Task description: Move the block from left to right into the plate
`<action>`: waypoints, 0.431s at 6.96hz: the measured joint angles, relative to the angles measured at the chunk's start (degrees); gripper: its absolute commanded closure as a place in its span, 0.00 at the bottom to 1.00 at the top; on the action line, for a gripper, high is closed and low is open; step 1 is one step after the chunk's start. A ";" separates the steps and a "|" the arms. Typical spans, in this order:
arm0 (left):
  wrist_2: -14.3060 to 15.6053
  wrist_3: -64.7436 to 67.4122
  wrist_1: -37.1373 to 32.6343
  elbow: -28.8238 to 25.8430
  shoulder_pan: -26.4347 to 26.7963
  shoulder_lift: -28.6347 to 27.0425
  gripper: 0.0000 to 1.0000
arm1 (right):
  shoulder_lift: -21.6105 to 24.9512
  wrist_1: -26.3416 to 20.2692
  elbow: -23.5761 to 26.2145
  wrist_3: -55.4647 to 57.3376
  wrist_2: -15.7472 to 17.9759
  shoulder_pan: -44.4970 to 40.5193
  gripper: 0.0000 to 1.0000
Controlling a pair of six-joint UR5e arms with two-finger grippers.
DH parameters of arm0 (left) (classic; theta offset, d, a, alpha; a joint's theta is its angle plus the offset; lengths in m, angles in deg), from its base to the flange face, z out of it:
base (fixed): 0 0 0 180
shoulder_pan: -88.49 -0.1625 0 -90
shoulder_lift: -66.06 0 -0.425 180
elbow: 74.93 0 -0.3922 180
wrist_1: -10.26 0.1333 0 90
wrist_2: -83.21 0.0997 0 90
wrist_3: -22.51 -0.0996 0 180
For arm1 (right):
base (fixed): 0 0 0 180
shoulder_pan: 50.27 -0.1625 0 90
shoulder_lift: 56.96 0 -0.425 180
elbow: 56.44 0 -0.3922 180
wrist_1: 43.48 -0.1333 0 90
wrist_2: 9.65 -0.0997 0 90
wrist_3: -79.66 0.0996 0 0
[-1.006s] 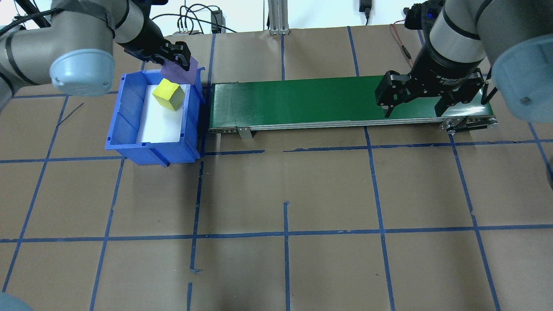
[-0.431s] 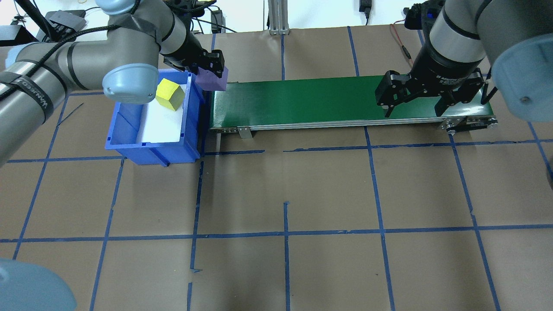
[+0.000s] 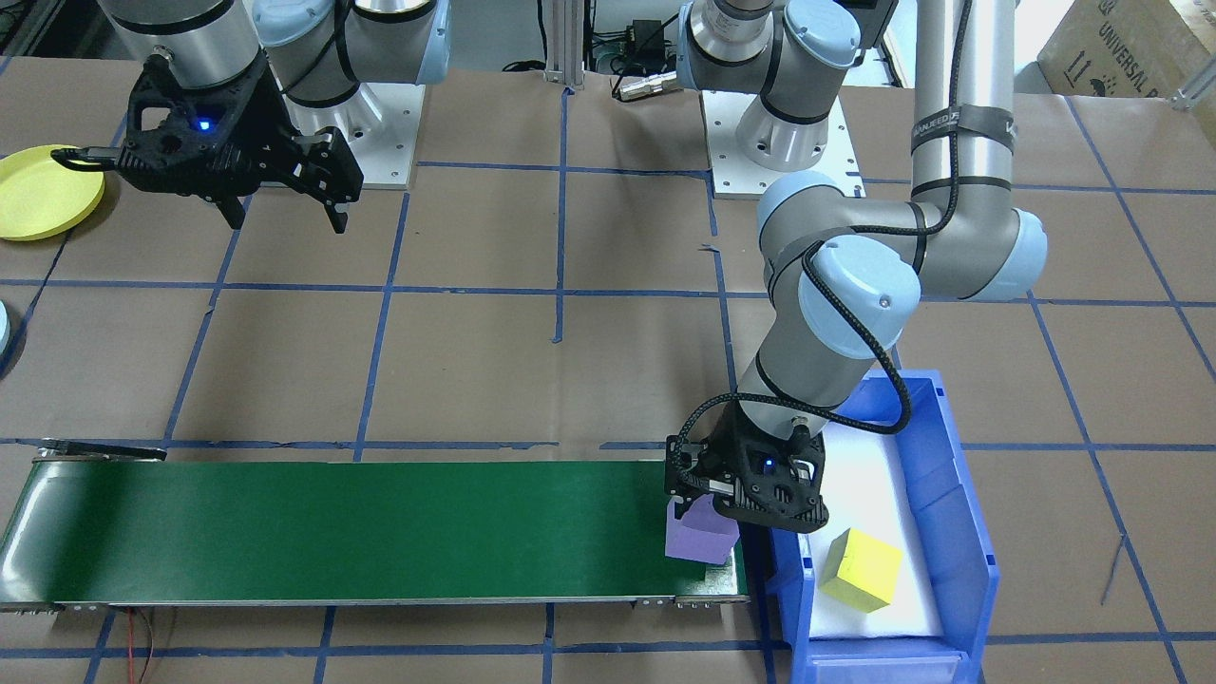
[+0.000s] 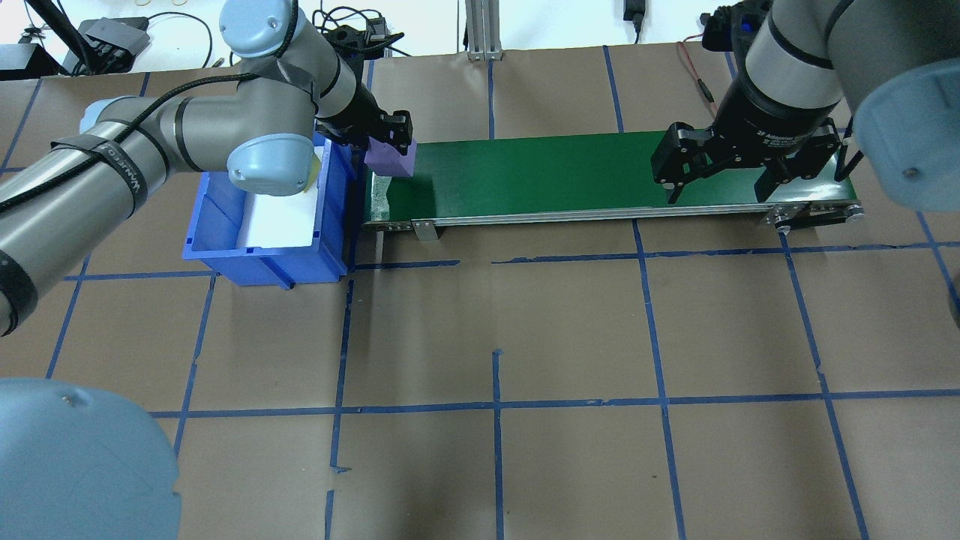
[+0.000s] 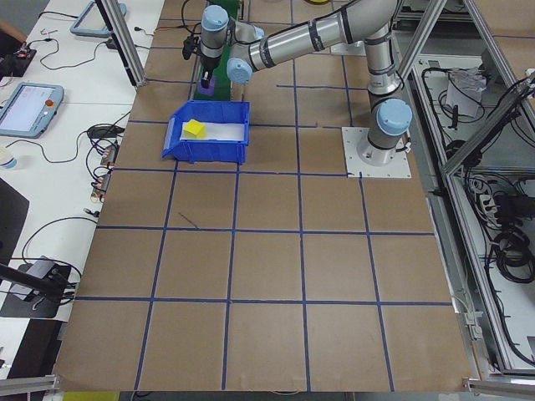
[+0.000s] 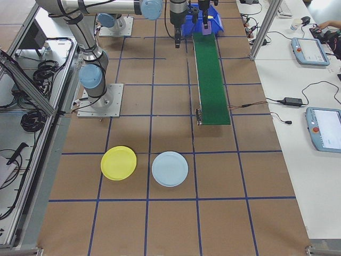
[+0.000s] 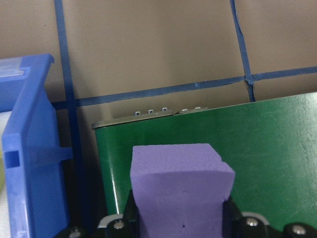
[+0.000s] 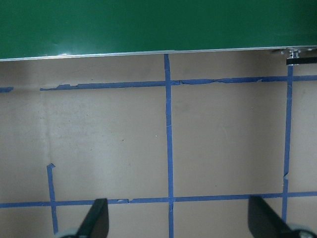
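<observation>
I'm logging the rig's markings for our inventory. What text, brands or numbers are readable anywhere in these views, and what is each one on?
"UNIVERSAL", with smaller unreadable print under it: on the cardboard box at the front-facing view's top right.
"VANGEOO", read with doubt: on the black strap around the left arm in the overhead view.
White lettering on the right hand wrist: too blurred to read.
Nothing readable on the belt, bin, blocks or plates.

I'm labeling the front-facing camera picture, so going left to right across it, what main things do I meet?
Yellow plate → right gripper → green conveyor belt → purple block held in the left gripper → yellow block in the blue bin.
</observation>
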 measured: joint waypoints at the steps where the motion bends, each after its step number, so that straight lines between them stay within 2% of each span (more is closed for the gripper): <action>1: 0.09 0.92 0.19 0.16 0.13 -0.27 0.00 | 0.00 0.00 0.00 0.00 0.00 0.00 0.00; 3: 0.10 2.97 0.28 -0.31 0.19 0.11 0.00 | 0.00 0.00 0.00 0.00 0.01 0.00 0.00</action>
